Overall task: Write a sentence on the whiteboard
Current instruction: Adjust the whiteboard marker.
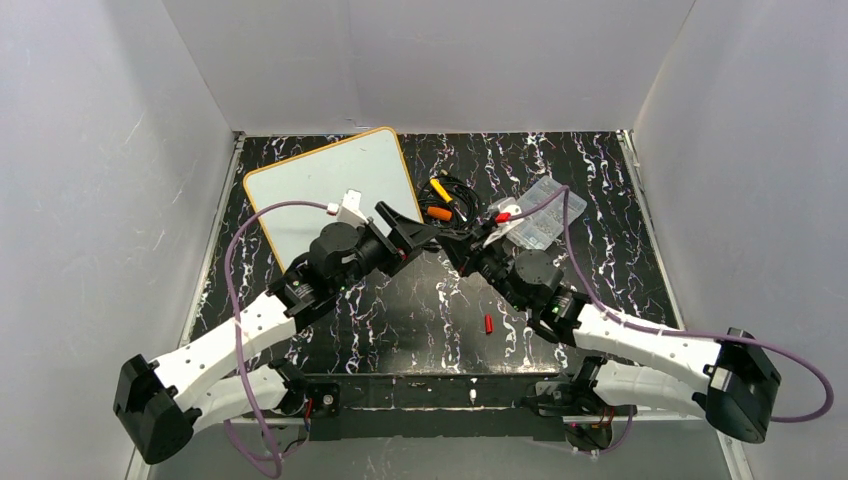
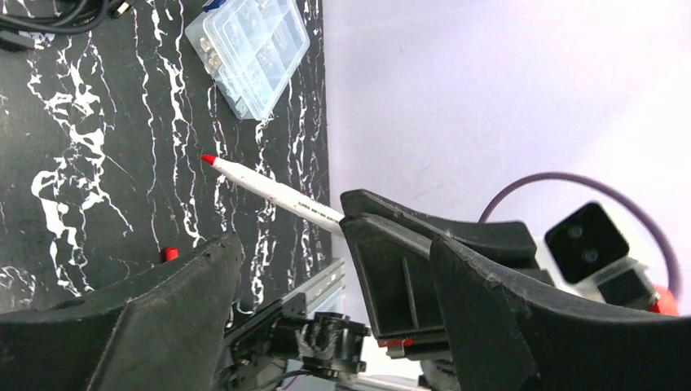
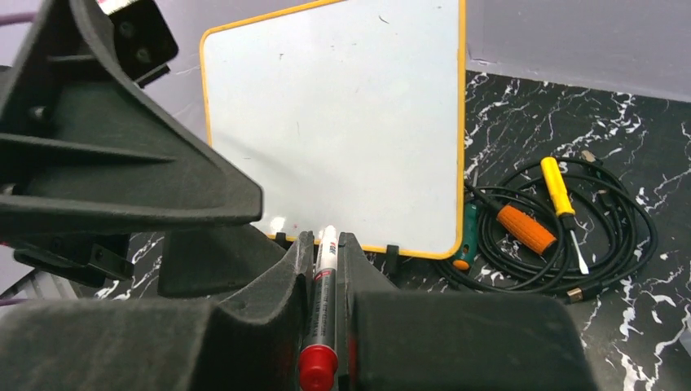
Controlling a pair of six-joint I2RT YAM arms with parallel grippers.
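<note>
The whiteboard (image 3: 342,122) is blank, with the right claw (image 3: 326,244) clamped on the uncapped red marker (image 2: 277,194) and the left claw (image 1: 412,230) open and empty, so all the writing is left.

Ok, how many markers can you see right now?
1. The marker is pinched in the right fingers, uncapped tip forward. A small red cap lies on the table. More could be hidden from view.
</note>
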